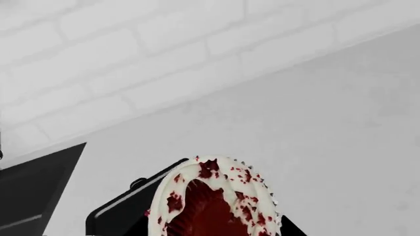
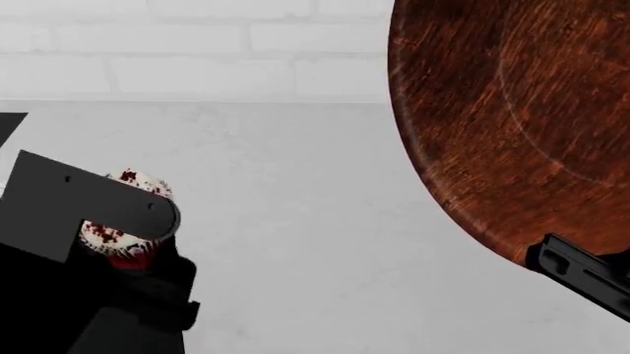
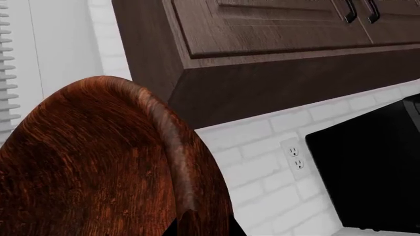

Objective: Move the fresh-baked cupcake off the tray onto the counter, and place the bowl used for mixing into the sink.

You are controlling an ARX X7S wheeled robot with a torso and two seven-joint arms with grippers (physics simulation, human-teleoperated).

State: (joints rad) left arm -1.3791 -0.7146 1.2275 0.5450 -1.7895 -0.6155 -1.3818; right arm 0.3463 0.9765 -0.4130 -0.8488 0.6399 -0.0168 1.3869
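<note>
My left gripper is shut on the cupcake, whose red wrapper and white speckled frosting show at the bottom centre of the left wrist view. Behind it, one end of the black tray with a small knob lies on the white-grey counter. In the head view the tray is hidden by my left arm. My right gripper is shut on the rim of the large reddish-brown wooden bowl and holds it high, tilted on edge, close to the head camera. The bowl's rim also shows in the right wrist view. The sink basin is not clearly in view.
A white brick wall backs the counter. A dark black edge shows near the tray. The right wrist view shows brown upper cabinets, a wall outlet and a black appliance.
</note>
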